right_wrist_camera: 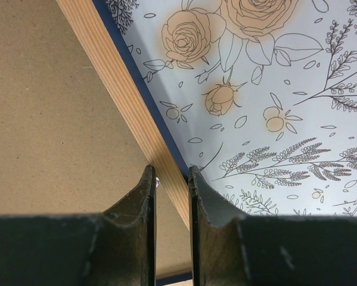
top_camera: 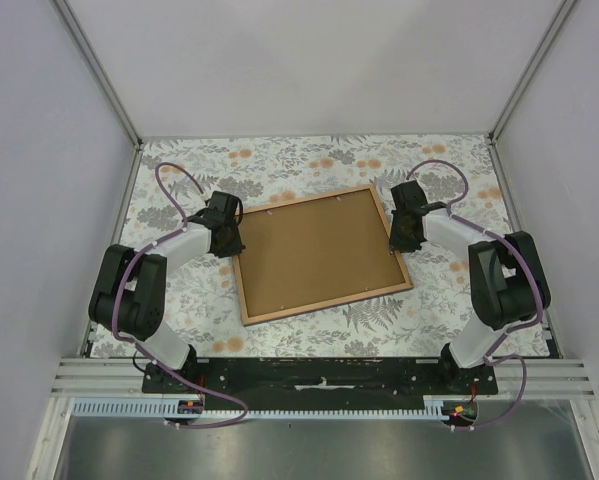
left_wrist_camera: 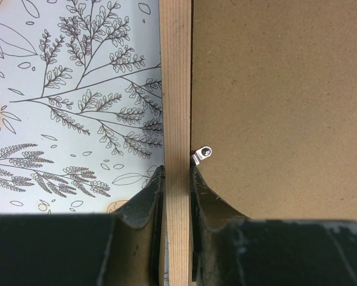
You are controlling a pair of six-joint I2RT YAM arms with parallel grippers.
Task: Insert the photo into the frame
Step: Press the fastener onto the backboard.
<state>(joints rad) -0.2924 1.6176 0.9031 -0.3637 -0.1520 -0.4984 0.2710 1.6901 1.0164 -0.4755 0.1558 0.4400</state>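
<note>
The frame (top_camera: 327, 305) lies flat in the middle of the table, light wood face up, with the brown backing board (top_camera: 319, 250) inside it. The photo is hidden. My left gripper (top_camera: 234, 243) is shut on the frame's left rim; in the left wrist view (left_wrist_camera: 177, 173) its jaws press both sides of the wood rim (left_wrist_camera: 176, 89). My right gripper (top_camera: 399, 240) is shut on the right rim; in the right wrist view (right_wrist_camera: 172, 173) its jaws straddle the rim (right_wrist_camera: 115, 83), whose outer edge is dark blue.
A small metal clip (left_wrist_camera: 202, 155) sits on the backing board (left_wrist_camera: 279, 107) by the left jaws. The table has a floral cloth (top_camera: 309, 160). Grey walls and metal posts close in the left, right and back sides.
</note>
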